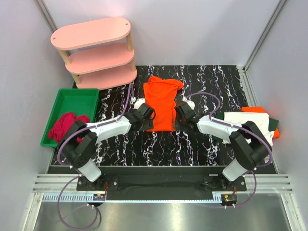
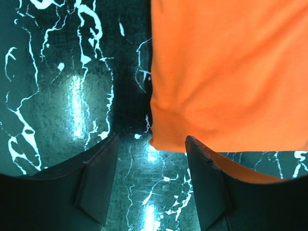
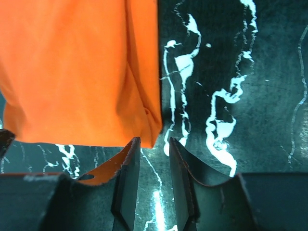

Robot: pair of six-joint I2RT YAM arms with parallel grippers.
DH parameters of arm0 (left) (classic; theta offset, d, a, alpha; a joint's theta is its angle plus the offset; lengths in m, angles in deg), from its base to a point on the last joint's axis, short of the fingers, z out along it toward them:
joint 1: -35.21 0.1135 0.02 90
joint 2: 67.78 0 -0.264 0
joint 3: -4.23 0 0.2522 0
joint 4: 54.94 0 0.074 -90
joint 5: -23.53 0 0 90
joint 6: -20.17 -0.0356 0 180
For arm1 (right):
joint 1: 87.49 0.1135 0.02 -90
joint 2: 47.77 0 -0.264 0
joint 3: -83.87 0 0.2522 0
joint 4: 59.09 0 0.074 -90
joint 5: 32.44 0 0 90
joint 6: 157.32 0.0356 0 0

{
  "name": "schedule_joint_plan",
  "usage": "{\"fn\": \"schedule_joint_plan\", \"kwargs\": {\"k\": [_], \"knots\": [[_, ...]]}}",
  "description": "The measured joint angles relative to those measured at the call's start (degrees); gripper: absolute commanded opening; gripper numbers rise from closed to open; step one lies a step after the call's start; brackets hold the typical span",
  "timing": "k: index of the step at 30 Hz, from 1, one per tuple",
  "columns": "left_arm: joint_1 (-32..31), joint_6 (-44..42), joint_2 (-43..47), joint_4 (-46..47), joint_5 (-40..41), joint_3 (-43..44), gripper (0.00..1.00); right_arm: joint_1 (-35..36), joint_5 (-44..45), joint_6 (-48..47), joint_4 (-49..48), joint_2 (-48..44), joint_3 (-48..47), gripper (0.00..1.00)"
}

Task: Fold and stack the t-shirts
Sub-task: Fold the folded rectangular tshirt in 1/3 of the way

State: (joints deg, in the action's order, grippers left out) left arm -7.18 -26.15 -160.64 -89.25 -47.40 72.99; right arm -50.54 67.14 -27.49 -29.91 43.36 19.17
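Left arm and right arm reach over a black marbled table. Mid-table lies an orange t-shirt, folded narrow. White, green and orange shirts pile at the right edge. The left gripper and right gripper flank its lower corners, jaws apart and empty.

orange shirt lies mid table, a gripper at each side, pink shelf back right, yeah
No: the pink shelf stands back left, as the top view shows. The orange shirt does lie mid table, left gripper and right gripper at its sides.
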Motion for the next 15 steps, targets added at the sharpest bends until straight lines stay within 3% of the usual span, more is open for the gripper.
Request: {"fn": "schedule_joint_plan", "kwargs": {"k": [15], "knots": [[-0.57, 1.11, 0.0, 0.98, -0.7, 0.0, 0.62, 0.57, -0.28, 1.18, -2.38, 0.46, 0.07, 0.5]]}}
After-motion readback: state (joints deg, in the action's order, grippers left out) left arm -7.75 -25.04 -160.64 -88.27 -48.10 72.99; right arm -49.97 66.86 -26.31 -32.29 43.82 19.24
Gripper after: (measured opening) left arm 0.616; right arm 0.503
